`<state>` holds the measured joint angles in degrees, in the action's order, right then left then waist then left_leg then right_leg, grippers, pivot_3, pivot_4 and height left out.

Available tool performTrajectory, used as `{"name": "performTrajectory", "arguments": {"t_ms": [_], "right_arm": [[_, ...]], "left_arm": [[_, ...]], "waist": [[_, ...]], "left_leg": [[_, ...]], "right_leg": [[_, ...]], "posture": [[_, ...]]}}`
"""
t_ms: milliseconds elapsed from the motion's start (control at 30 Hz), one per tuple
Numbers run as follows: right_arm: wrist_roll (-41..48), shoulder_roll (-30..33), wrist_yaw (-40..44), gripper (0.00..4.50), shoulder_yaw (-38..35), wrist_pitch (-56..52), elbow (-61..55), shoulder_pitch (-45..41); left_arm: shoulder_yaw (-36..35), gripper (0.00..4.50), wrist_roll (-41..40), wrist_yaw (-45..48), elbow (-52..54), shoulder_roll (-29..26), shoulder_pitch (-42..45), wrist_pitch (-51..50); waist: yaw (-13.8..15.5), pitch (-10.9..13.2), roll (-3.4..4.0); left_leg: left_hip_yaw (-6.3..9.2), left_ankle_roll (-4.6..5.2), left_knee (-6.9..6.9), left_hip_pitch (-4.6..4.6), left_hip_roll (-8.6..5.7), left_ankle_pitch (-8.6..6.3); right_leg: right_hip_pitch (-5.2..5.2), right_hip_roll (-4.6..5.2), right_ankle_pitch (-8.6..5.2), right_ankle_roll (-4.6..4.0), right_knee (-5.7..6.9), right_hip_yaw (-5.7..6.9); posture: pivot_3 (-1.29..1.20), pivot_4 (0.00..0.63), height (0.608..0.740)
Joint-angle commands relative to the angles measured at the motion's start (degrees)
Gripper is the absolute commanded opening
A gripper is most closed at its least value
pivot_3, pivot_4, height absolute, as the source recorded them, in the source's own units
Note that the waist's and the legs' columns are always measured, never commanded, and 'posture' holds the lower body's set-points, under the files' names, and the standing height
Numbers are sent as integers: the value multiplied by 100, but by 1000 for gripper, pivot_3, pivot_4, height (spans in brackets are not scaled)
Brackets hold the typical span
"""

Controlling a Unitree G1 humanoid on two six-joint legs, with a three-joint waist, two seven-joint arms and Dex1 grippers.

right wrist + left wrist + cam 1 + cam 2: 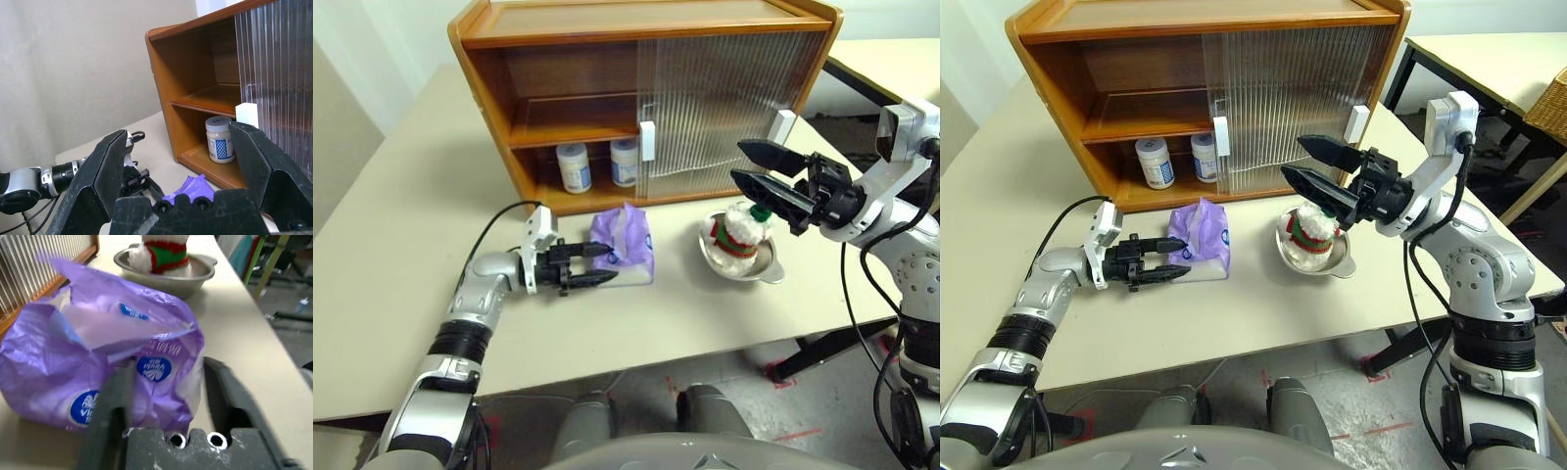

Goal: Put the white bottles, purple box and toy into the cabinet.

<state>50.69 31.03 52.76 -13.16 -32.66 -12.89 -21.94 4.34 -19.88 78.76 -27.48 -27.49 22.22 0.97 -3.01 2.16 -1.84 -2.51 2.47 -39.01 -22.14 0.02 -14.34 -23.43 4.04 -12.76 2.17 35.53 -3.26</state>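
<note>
Since the soft lavender-purple tissue pack (pixel 625 243) lies on the table just in front of the orange-brown wooden cabinet (pixel 558 59), long side facing the left gripper (pixel 590 264), that arm's way nearer. Its fingers look partly closed around the pack's near end. Right gripper (pixel 766 174) hangs wide open above the plush snowman toy (pixel 740 231).

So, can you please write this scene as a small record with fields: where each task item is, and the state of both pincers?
white bottles: both on the lower shelf of the cabinet, open left side
purple box: on the table, in front of the cabinet
toy: sitting in a metal dish on the table
left pincer: fingers on either side of the purple box's near end, grip not confirmed
right pincer: open, empty, raised above the toy
</note>
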Motion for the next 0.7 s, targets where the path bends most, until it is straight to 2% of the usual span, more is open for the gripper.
{"name": "performTrajectory", "arguments": {"t_ms": [33,133,700], "right_arm": [[-48,22,68,4500,22,60,64,-45],[-60,20,88,4500,9,68,82,-57],[-128,6,183,4500,26,117,200,-109]], "left_arm": [[-66,1151,-85,29,145,-50,-79,-223],[-64,48,-83,27,173,-47,-89,-235],[-176,48,-253,46,432,-33,-69,-572]], "waist": [[-20,0,0],[-44,0,0],[-58,0,0]], "left_leg": [[0,0,0,0,0,0],[0,0,0,0,0,0],[1,-1,0,0,0,-1]], "right_leg": [[0,0,0,0,0,0],[0,0,0,1,0,0],[0,0,0,2,0,-1]], "posture": [[-74,0,740],[-76,0,740],[-64,0,740]]}}
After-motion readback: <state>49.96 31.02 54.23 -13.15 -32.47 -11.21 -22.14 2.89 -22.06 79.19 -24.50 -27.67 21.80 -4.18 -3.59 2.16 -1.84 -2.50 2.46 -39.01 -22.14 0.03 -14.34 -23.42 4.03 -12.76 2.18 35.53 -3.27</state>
